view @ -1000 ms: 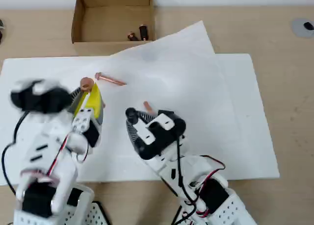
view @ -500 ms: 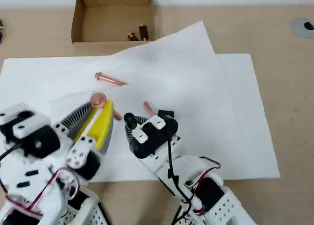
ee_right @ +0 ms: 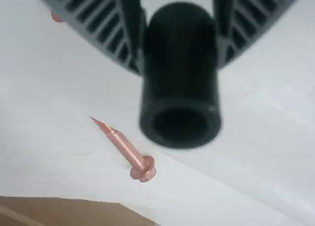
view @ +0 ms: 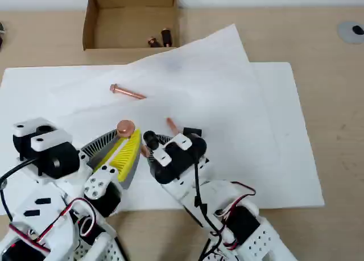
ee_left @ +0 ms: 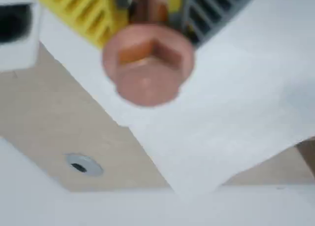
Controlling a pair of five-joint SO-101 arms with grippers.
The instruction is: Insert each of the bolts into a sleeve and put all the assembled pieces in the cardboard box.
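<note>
Left gripper (view: pixel 124 137): sat at the near left above the white paper, with its yellow finger (ee_left: pixel 74 12) and grey finger (ee_left: pixel 216 7) clamped on the shank of the held bolt.
Held bolt (view: pixel 125 127): copper, with its flanged hex head standing clear past the fingertips on the far side. The shank was partly hidden between the fingers.
Right gripper (view: pixel 154 143): sat near the middle, just right of the left gripper, with its dark ribbed fingers closed on the black sleeve.
Black sleeve (ee_right: pixel 179 88): a short tube pinched at its upper part, its open bore pointing out from the fingers. In the high view it was near the held bolt's head, to the right of it and apart from it.
Loose bolt (view: pixel 128 92): lay flat on the paper on the far side of both grippers, head to the left and tip to the right.
Copper piece (view: pixel 170 123): a small bit on the paper just beyond the right gripper. Too little of it showed to tell what it was.
Cardboard box (view: pixel 88 22): open-topped, at the far edge of the table, left of centre.
Assembled pieces (view: pixel 160 39): two dark-and-copper items lay in the box's near-right corner.
White paper (view: pixel 256 130): two overlapping sheets, the upper one skewed, covered most of the table.
Table (view: pixel 335 130): light wood, with a grey disc (view: pixel 351 31) at the far right.
</note>
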